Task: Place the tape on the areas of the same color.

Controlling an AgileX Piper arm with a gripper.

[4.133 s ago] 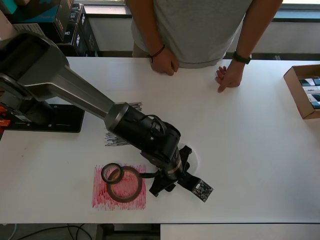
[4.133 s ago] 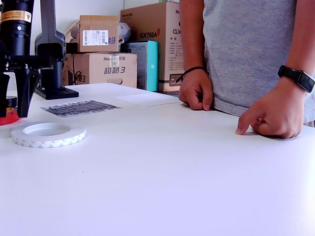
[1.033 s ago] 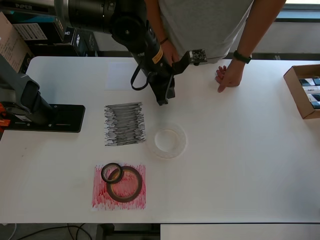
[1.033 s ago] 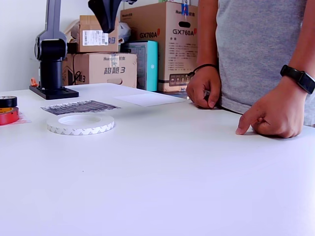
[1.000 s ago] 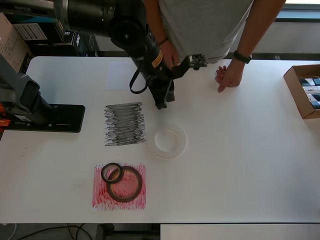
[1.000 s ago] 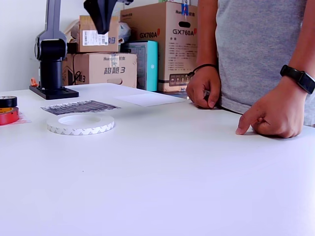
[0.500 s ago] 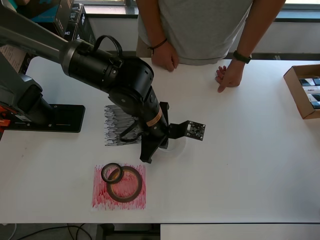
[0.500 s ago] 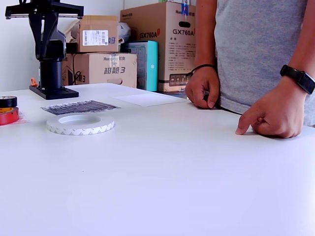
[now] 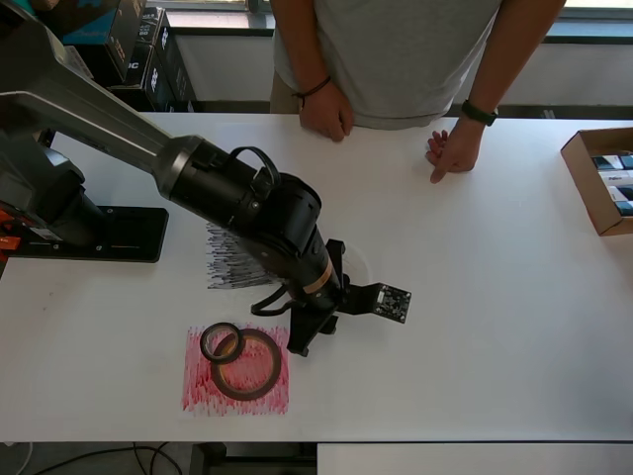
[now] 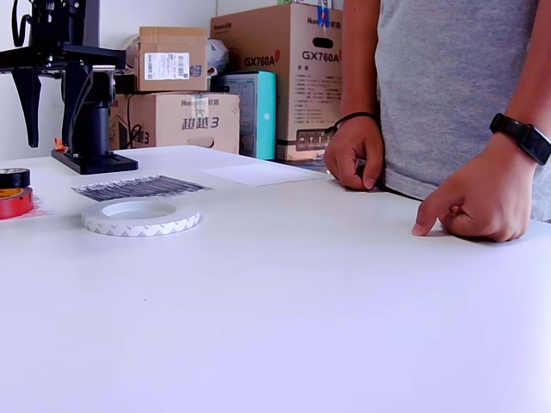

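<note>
Red roll (image 9: 246, 363): home on red sheet (image 9: 202, 394).
Black roll (image 9: 221, 341): wrongly on red.
White roll (image 10: 140, 217): on bare table.
Gripper (image 10: 50, 101): spread, empty.

A robot arm with a long grey metallic link (image 9: 89, 104) that widens into a bulky glossy black wrist housing (image 9: 252, 213). A tan band (image 9: 315, 280) rings the narrow end of the wrist. Thin black cables (image 9: 259, 158) loop over the housing. A small black circuit board (image 9: 392, 303) sticks out sideways. A flat black base plate (image 9: 104, 235) anchors it.
</note>
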